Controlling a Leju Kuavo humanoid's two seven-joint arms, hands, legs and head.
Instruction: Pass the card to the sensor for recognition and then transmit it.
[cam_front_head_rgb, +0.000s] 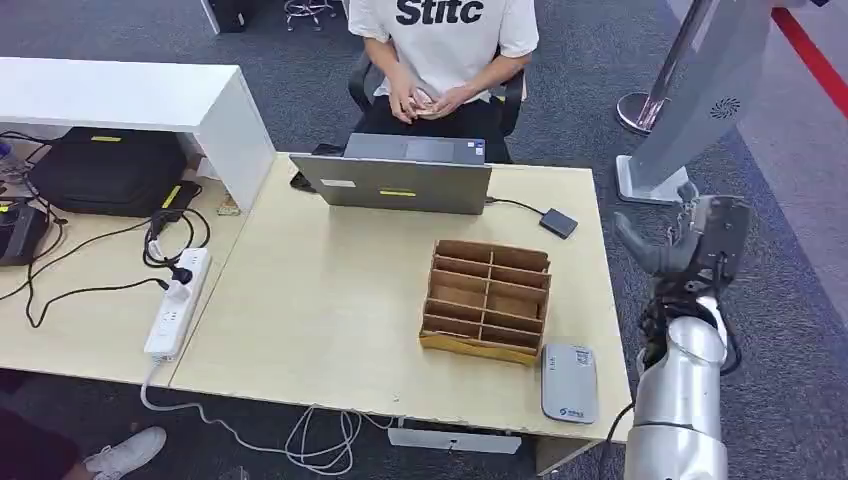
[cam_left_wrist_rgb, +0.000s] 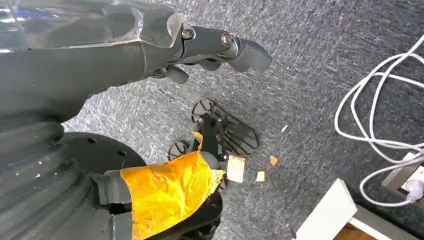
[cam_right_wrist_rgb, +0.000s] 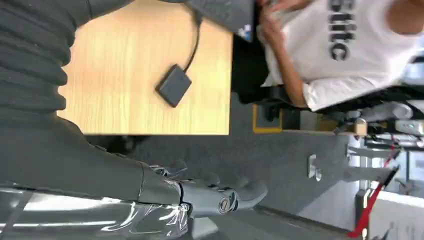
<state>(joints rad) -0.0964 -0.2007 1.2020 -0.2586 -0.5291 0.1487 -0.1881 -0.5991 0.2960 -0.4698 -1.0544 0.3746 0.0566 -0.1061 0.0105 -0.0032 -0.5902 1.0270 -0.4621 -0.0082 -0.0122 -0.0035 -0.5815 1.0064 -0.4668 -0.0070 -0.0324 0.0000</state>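
A grey flat reader device (cam_front_head_rgb: 569, 382) lies at the near right corner of the wooden table (cam_front_head_rgb: 330, 300). A small black box (cam_front_head_rgb: 558, 222) on a cable sits near the far right edge, also seen from the right wrist (cam_right_wrist_rgb: 173, 85). My right hand (cam_front_head_rgb: 688, 238) is raised just beyond the table's right edge, fingers apart and holding nothing; its thumb (cam_right_wrist_rgb: 235, 197) sticks out. My left hand (cam_left_wrist_rgb: 200, 50) hangs over the carpet with nothing in it. I cannot make out a card on the table.
A cardboard divider box (cam_front_head_rgb: 487, 299) stands mid-right on the table, behind it a grey laptop (cam_front_head_rgb: 397, 182). A seated person (cam_front_head_rgb: 440, 60) faces me, hands together. A power strip (cam_front_head_rgb: 178, 300) and cables lie left. A grey stand (cam_front_head_rgb: 690, 100) rises at the right.
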